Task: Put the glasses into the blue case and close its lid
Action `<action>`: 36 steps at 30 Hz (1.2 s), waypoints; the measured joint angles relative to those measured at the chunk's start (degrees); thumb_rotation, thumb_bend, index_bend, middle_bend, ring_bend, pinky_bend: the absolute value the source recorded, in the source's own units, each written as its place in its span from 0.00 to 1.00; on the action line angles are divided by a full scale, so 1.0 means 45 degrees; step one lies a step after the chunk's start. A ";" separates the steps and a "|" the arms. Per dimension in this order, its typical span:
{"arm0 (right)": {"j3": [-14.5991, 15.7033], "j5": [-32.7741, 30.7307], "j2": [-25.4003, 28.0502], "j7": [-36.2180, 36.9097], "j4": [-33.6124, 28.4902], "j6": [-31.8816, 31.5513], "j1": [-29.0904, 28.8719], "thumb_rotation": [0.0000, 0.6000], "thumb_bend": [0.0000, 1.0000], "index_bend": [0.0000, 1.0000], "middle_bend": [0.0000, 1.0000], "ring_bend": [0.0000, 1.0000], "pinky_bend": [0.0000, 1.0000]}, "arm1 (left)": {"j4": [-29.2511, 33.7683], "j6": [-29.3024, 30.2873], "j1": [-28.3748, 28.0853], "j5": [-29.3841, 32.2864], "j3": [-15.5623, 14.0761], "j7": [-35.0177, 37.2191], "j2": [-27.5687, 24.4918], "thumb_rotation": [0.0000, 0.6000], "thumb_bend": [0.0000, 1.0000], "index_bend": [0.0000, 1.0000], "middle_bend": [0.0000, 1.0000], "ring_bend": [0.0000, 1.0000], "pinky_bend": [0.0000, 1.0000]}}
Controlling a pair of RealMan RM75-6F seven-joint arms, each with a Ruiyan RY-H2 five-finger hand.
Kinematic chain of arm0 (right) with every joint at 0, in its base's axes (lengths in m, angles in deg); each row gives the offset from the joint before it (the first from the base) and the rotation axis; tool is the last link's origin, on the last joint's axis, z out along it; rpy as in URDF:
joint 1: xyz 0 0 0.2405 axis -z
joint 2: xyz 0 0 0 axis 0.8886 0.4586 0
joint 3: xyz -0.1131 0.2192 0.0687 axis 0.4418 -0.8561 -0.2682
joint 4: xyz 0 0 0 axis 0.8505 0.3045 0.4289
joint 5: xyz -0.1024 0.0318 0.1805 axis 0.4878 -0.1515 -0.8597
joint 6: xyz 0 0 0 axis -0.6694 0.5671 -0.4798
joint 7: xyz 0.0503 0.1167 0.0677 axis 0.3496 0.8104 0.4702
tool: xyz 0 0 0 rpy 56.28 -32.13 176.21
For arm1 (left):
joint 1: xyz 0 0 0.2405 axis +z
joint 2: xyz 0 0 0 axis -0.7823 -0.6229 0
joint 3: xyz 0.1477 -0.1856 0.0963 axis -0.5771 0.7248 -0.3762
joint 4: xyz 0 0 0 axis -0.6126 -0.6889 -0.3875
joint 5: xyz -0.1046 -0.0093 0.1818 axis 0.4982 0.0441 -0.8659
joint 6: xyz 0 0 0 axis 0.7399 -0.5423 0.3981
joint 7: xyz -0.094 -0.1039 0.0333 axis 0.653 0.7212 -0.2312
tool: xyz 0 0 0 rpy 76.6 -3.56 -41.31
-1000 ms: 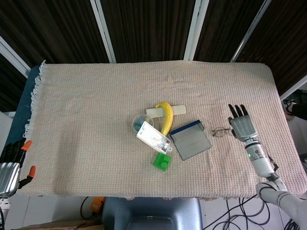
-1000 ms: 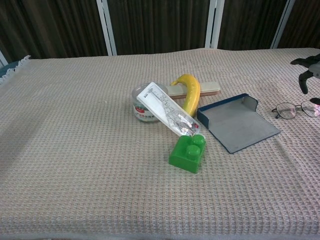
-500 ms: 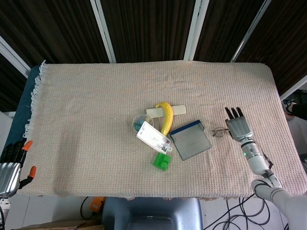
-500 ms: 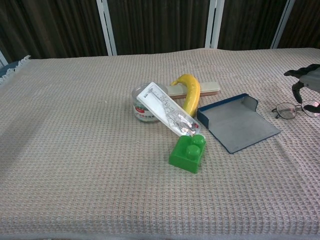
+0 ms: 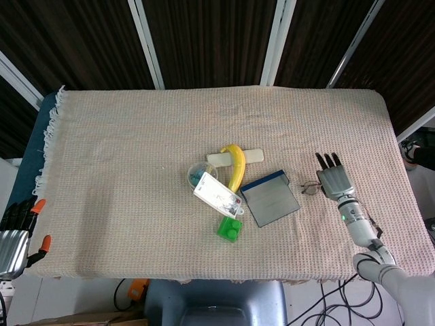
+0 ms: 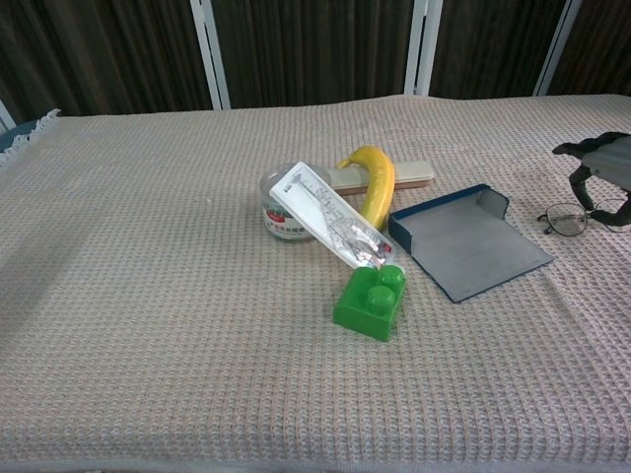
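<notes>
The thin wire-framed glasses (image 5: 310, 186) lie on the beige cloth just right of the blue case (image 5: 270, 198), which lies flat with its lid open and its grey inside empty. My right hand (image 5: 334, 180) is down at the table, fingers half closed around the right end of the glasses. In the chest view its fingers (image 6: 597, 162) curve down over the glasses (image 6: 564, 222), hiding the right lens; the case (image 6: 463, 242) is to their left. My left hand (image 5: 15, 234) hangs off the table's front left corner, empty.
Left of the case is a cluster: a banana (image 5: 236, 166) across a cream bar (image 5: 255, 156), a round tin (image 5: 197, 174), a clear packet (image 5: 219, 196) and a green brick (image 5: 230, 228). The table edge runs close to the right of my right hand.
My right hand has come down to the glasses and now covers their right end. The glasses, the case and my left hand have not moved.
</notes>
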 measured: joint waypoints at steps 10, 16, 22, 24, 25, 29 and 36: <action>0.0076 -0.0021 -0.0064 -0.0013 0.0054 -0.0024 0.0011 1.00 0.61 0.74 0.09 0.00 0.00 | -0.0028 0.0061 0.0013 -0.0130 -0.0045 0.0094 -0.0030 1.00 0.42 0.00 0.00 0.00 0.00; 0.0120 0.0070 0.0006 -0.0027 -0.0082 -0.0254 0.0035 1.00 0.63 0.76 0.10 0.00 0.00 | -0.0035 0.0088 0.0018 -0.0149 -0.0043 0.0118 -0.0035 1.00 0.42 0.00 0.00 0.00 0.00; 0.0198 0.0416 0.0394 -0.0040 -0.0882 -0.1248 0.0154 1.00 0.63 0.76 0.10 0.00 0.00 | -0.0044 0.0153 0.0035 -0.0218 -0.0056 0.0139 -0.0022 1.00 0.42 0.00 0.00 0.00 0.00; 0.0242 0.0597 0.0730 -0.0119 -0.1640 -0.1839 0.0238 1.00 0.63 0.76 0.10 0.00 0.00 | -0.0044 0.0164 0.0036 -0.0246 -0.0065 0.0156 -0.0025 1.00 0.42 0.00 0.00 0.00 0.00; 0.0260 0.0667 0.0886 -0.0176 -0.2016 -0.2013 0.0272 1.00 0.63 0.76 0.10 0.00 0.00 | -0.0042 0.0176 0.0040 -0.0255 -0.0067 0.0171 -0.0030 1.00 0.42 0.00 0.00 0.00 0.00; 0.0330 0.0922 0.1553 -0.0581 -0.3775 -0.2502 0.0388 1.00 0.63 0.76 0.10 0.00 0.00 | -0.0047 0.0238 0.0068 -0.0285 -0.0075 0.0228 -0.0042 1.00 0.42 0.00 0.00 0.00 0.00; 0.0285 0.1049 0.2085 -0.2024 -0.6170 -0.2843 0.0341 1.00 0.63 0.76 0.10 0.00 0.00 | -0.0083 0.0309 0.0103 -0.0349 -0.0095 0.0389 -0.0094 1.00 0.42 0.00 0.00 0.00 0.00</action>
